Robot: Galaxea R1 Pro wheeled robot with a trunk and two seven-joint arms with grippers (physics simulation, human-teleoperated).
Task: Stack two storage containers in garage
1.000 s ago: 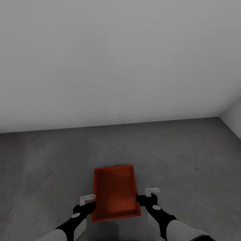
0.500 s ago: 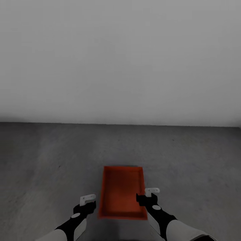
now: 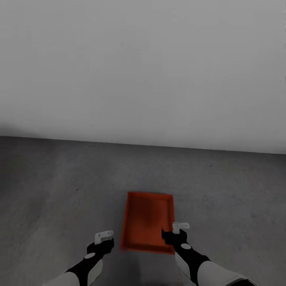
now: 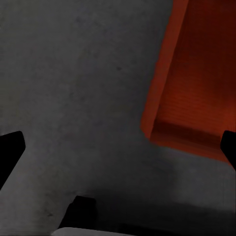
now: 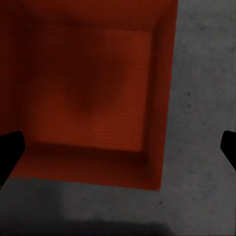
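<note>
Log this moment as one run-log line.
place: garage | container: on concrete floor, near white wall | left gripper: open, beside container | right gripper: open, above container's edge | stack: not yet done

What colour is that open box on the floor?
Red-orange, plain inside and out; the storage container shows best in the right wrist view.

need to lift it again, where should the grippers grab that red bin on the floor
Take the red bin by its two long side walls, one gripper per side, coming down from above. It sits flat and open-topped on the concrete floor, with its thin rims exposed. The right gripper is already over the right wall; the left gripper hangs wide and should probably shift inward.
</note>
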